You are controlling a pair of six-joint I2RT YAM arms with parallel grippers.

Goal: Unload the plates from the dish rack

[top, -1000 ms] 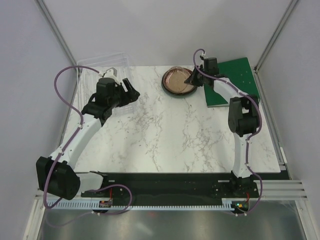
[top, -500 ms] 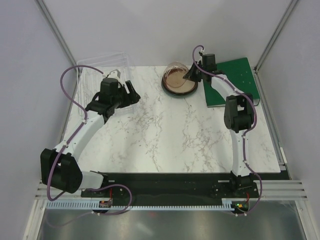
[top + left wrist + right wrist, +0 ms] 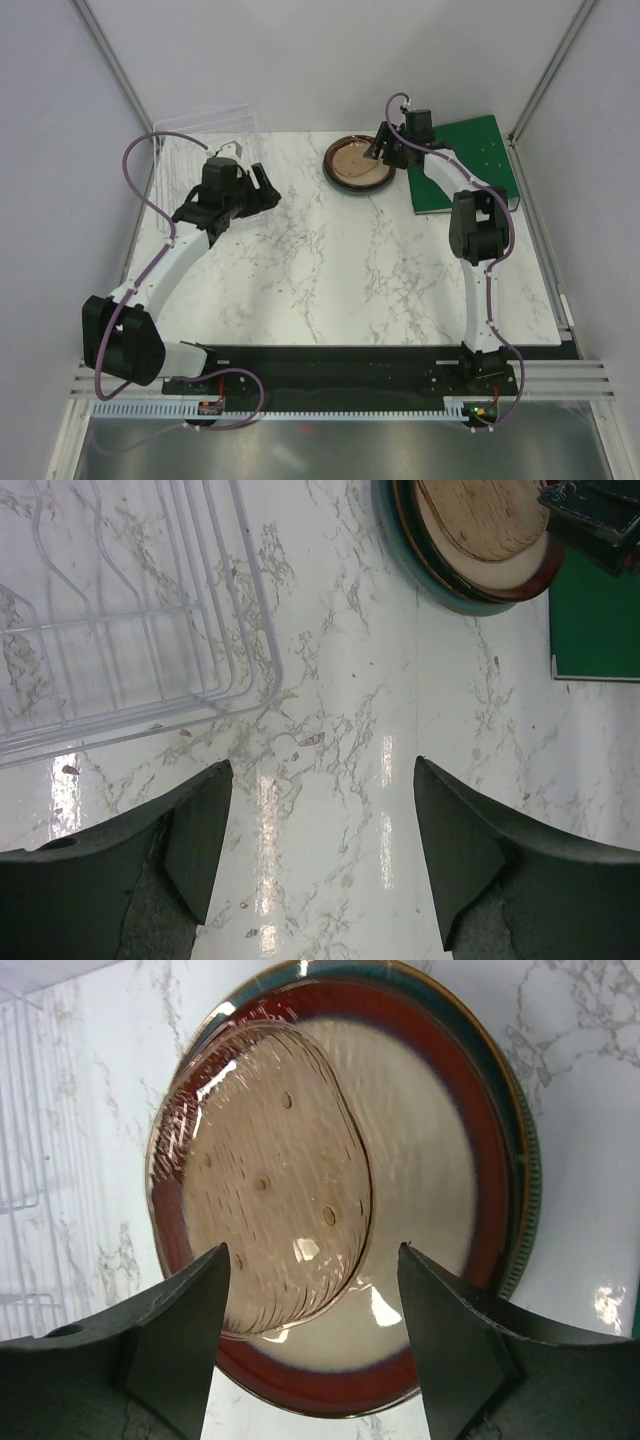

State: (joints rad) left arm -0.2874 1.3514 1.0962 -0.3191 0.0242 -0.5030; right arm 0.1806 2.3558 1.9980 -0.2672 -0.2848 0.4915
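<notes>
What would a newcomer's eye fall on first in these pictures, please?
Probably the stack of plates at the far middle, beside the green board, with a clear brownish plate lying on top under the open right gripper. Next, the dish rack at the far left, with no plate showing in it.

Clear plastic dish rack [image 3: 120, 630]: runs off the top and left edges in the upper left of the left wrist view; only a sliver shows at the right wrist view's left edge.
Stack of round plates [image 3: 470, 550]: clipped by the left wrist view's top edge.
Grey-green plate [image 3: 525, 1170]: only a thin rim shows; the reddish-brown plate [image 3: 430, 1190] covers the rest.
Flat green rectangular board [image 3: 600, 620]: cut by the left wrist view's right edge.
</notes>
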